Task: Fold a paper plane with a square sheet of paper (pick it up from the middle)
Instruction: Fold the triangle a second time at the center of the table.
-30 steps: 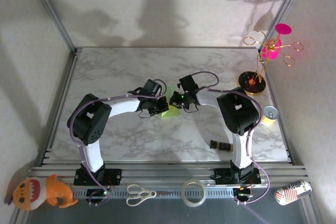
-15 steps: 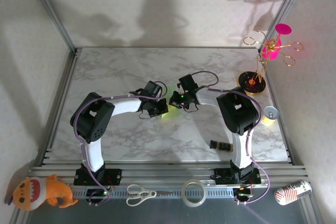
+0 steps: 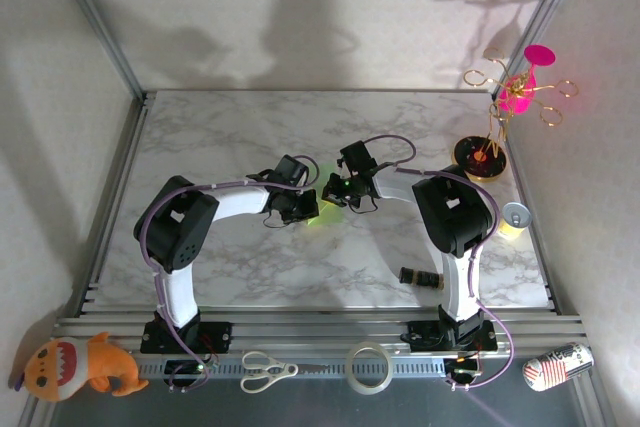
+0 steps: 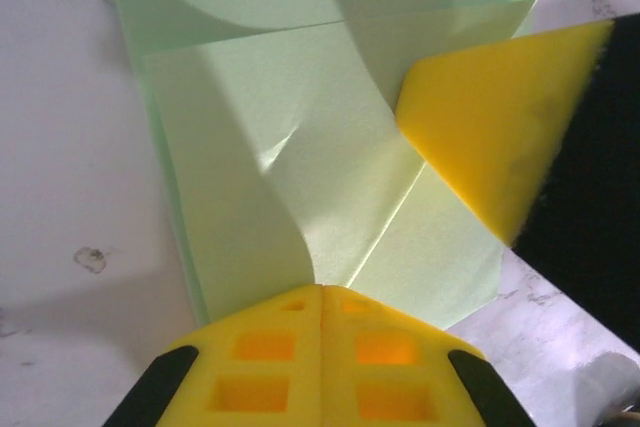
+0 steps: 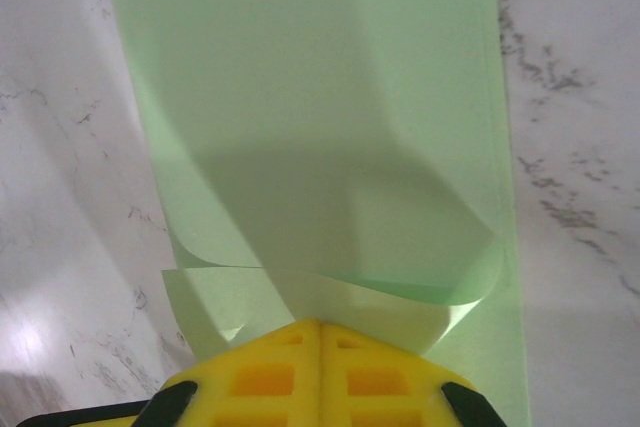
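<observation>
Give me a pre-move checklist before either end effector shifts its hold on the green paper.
1. Grip of the left end effector on the thin light green sheet of paper: ok, jaws shut with a flap pinched at the tips.
2. Grip of the right end effector on the same sheet: ok, shut on a curled layer.
3. Folded layers lying flat: not ok, a lifted flap curls up near the right tips.
4. Creases lined up edge to edge: cannot tell.
5. Gap between the two end effectors: ok, the left wrist view shows them apart.
6. Small black cylinder on the white marble table away from the paper: ok.
</observation>
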`<act>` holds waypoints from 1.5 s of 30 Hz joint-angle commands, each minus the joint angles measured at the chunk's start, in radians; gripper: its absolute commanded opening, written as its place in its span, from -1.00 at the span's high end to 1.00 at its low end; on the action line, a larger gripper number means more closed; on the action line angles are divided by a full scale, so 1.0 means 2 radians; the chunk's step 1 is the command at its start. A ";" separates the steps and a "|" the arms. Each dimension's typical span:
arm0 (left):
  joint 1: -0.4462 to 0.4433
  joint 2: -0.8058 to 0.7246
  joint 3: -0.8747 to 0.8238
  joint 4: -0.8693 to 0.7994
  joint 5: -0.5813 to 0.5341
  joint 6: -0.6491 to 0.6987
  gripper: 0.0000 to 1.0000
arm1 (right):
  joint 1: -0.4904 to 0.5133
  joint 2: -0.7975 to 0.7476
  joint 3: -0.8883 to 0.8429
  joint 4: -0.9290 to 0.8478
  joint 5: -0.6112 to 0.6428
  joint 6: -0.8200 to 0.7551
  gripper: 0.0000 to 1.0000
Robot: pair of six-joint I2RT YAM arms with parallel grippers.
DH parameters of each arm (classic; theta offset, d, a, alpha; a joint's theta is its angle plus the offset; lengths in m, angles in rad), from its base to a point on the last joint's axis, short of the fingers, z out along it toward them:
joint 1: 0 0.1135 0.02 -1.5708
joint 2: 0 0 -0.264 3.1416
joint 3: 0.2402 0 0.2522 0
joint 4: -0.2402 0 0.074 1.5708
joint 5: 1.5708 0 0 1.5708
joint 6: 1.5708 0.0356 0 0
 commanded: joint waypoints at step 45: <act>-0.006 -0.021 -0.033 0.026 -0.011 -0.001 0.97 | -0.001 0.052 -0.017 -0.063 0.059 0.014 1.00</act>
